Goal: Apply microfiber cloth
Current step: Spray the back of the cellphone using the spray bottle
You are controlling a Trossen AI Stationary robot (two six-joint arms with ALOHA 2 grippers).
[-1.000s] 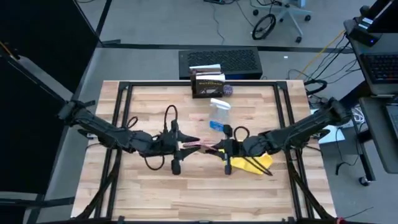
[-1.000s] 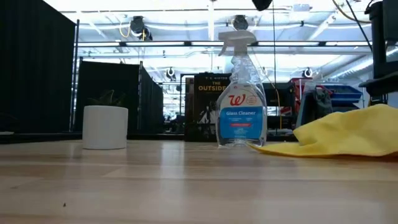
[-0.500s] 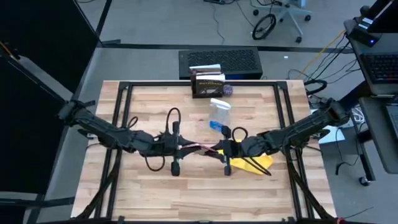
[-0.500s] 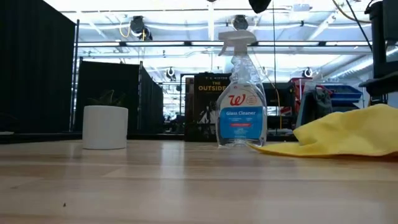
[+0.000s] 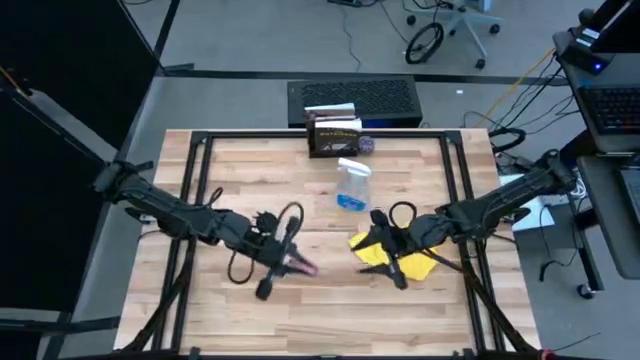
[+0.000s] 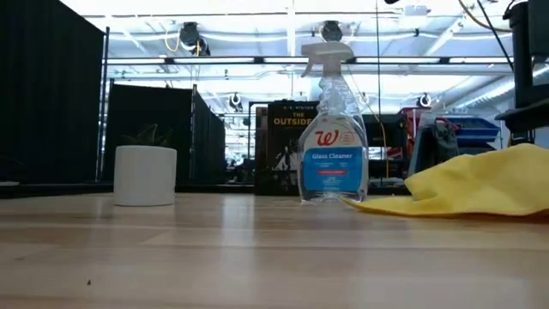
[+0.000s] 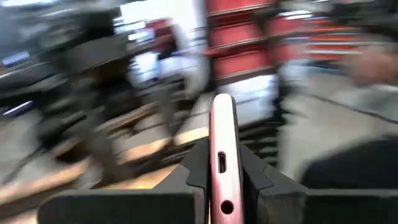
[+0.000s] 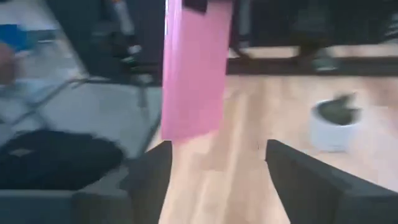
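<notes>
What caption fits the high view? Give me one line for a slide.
Left claw grips a pink phone while the open right claw hovers over the yellow microfiber cloth.

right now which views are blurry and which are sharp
Left wrist view: the background is streaked with motion blur, but the pink phone is fairly clear. Right wrist view: soft all over. Low view: the spray bottle and yellow cloth are crisp. High view: sharp.

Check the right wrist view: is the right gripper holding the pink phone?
No: the right gripper is open with nothing between its fingers, while the pink phone hangs farther off; the left gripper clamps it.
</notes>
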